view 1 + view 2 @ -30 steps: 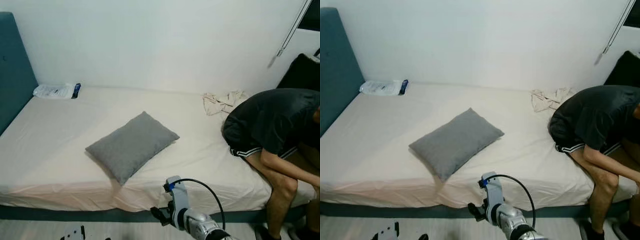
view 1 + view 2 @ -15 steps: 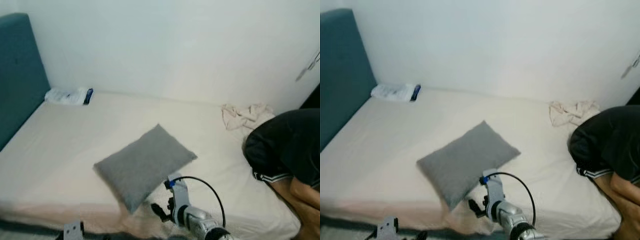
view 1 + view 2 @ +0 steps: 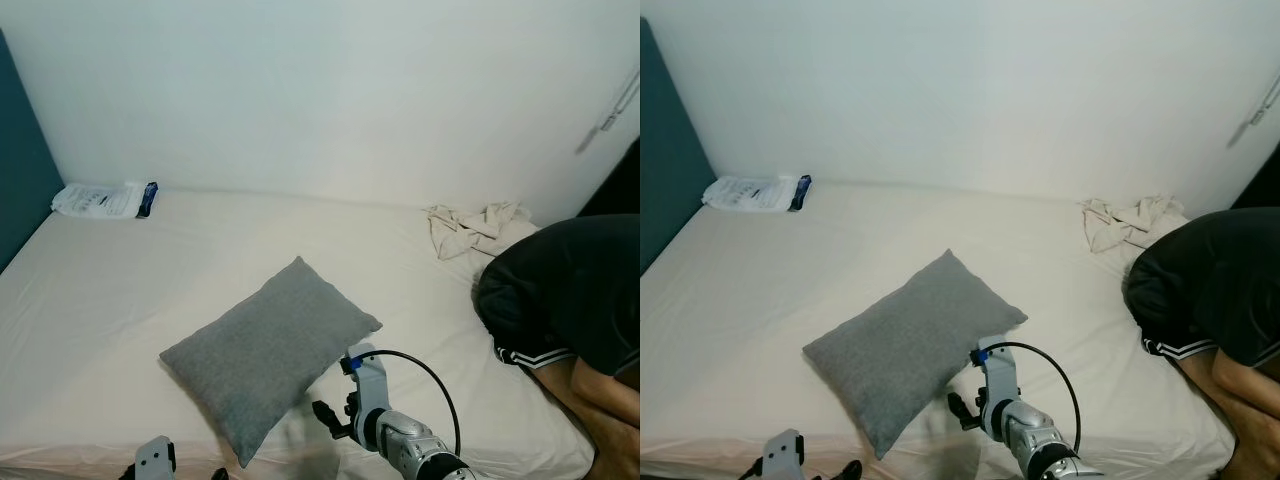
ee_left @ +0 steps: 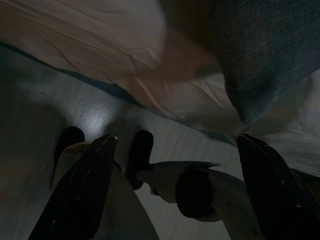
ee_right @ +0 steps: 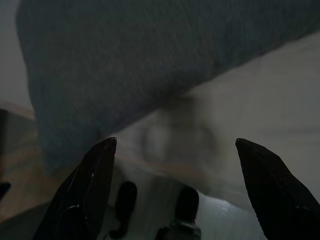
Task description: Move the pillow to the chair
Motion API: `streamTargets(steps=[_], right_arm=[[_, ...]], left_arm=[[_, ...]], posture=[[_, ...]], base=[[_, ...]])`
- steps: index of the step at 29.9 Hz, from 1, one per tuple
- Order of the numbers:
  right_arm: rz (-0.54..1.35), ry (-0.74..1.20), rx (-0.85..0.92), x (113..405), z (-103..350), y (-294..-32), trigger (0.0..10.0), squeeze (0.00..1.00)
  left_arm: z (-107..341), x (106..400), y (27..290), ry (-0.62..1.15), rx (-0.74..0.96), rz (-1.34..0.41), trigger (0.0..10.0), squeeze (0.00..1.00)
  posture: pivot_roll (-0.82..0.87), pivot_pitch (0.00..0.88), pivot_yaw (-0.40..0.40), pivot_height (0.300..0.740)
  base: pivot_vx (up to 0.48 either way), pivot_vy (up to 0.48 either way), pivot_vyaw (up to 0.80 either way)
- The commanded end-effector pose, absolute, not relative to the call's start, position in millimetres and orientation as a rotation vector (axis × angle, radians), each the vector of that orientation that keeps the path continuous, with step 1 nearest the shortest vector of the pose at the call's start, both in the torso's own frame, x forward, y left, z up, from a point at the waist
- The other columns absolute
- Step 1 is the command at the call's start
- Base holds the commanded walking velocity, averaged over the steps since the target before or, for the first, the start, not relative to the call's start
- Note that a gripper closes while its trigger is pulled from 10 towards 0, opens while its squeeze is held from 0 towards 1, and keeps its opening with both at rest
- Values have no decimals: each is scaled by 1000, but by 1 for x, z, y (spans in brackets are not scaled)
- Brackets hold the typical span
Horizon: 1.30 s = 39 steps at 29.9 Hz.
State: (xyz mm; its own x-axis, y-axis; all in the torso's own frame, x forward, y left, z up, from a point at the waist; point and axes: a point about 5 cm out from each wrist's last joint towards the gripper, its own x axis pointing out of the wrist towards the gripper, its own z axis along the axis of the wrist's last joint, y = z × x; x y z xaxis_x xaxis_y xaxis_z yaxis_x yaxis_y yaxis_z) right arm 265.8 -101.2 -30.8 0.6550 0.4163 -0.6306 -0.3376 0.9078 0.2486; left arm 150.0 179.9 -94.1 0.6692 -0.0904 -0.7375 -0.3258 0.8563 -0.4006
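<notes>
The right gripper [image 5: 175, 150] has its two black fingers spread wide, nothing between them; its wrist camera looks past them at the grey pillow [image 3: 265, 355] lying close ahead on the cream sheet. In the head views the right arm [image 3: 395, 440] rises at the lower centre of the frame, a black cable looping over it, just beside the pillow's near right edge. The left gripper [image 4: 175, 145] also stands spread and empty, well above the floor at the bed's edge, with the pillow's corner above it in its wrist view. The pillow lies tilted in the lower middle of the frame on the bed [image 3: 150, 260]. A white packet [image 3: 100, 199] rests at the upper left by the wall, crumpled cloth [image 3: 470, 225] at the upper right. A person [image 3: 565, 300] in a dark shirt sits bent over at the right edge.
</notes>
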Motion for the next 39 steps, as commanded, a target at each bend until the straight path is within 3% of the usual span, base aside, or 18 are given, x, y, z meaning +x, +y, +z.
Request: streamTargets(steps=[1,9,15,29,39], right_arm=[[408,737,137,270,-28,-101,10000,0],[435,684,227,283,-15,-94,10000,0],[408,675,308,288,-10,-91,10000,0],[411,635,466,293,-3,-90,10000,0],[422,577,529,302,7,-89,10000,0]], left_arm=[[-95,147,180,845,-527,148,10000,0],[-85,164,202,752,-462,246,10000,0],[-65,191,227,645,-275,290,10000,0],[-65,184,239,649,-215,331,10000,0],[-65,180,243,646,-199,352,10000,0]], posture=[[59,23,-83,740],[60,28,-81,715],[64,33,-80,685],[63,48,-70,640],[70,56,-66,580]], base=[[0,0,0],[0,0,0],[0,0,0],[0,0,0],[0,0,0]])
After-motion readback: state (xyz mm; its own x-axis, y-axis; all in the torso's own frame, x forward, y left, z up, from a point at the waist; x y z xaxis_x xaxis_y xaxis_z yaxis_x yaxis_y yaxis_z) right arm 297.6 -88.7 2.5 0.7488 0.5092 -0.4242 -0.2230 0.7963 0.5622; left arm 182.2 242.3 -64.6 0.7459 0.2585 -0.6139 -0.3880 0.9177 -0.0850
